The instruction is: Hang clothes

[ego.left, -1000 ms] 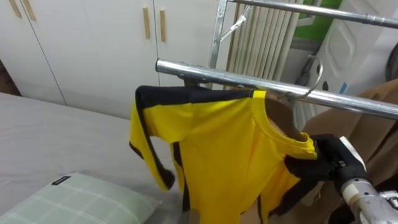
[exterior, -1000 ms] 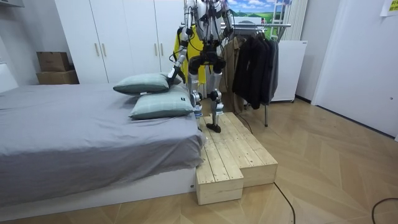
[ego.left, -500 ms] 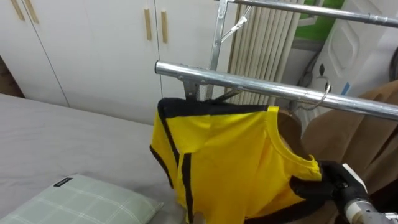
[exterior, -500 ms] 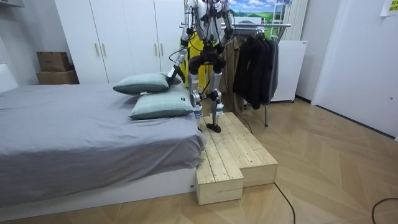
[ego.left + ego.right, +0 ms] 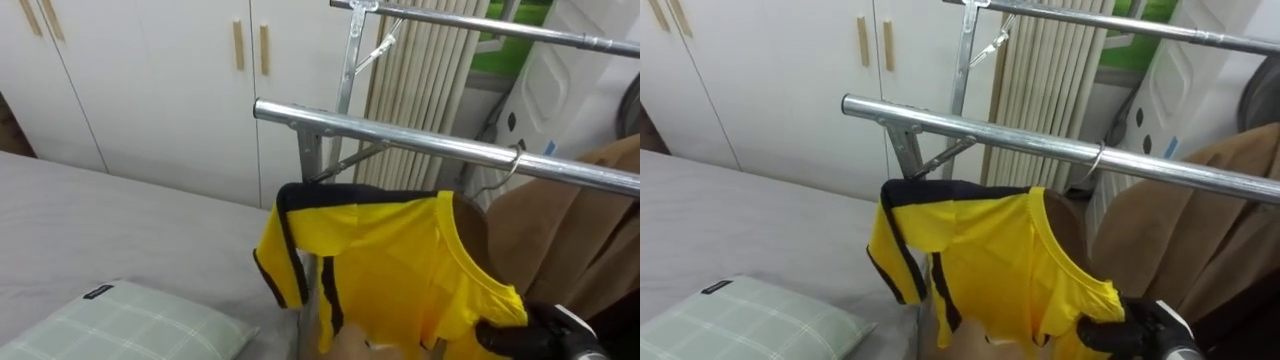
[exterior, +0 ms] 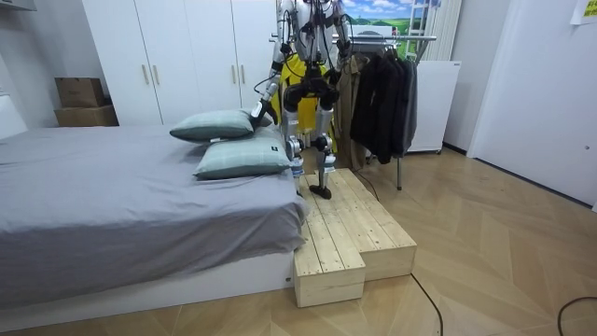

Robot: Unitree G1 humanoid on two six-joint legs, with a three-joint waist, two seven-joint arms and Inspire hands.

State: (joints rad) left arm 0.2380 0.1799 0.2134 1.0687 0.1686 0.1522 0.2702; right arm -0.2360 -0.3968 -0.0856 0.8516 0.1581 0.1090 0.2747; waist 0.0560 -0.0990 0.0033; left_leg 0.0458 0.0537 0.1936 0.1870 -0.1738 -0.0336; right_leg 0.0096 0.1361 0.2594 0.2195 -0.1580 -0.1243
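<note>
The yellow shirt (image 5: 400,260) hangs just below the metal rail (image 5: 420,145), with its hanger hook (image 5: 515,161) over the rail. The right hand (image 5: 1130,333) has its dark fingers closed on the shirt's shoulder edge, near a brown coat (image 5: 575,230).

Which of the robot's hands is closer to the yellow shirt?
Right. The right hand grips the yellow shirt at its shoulder; the left hand hangs low by the pillows, apart from it.
</note>
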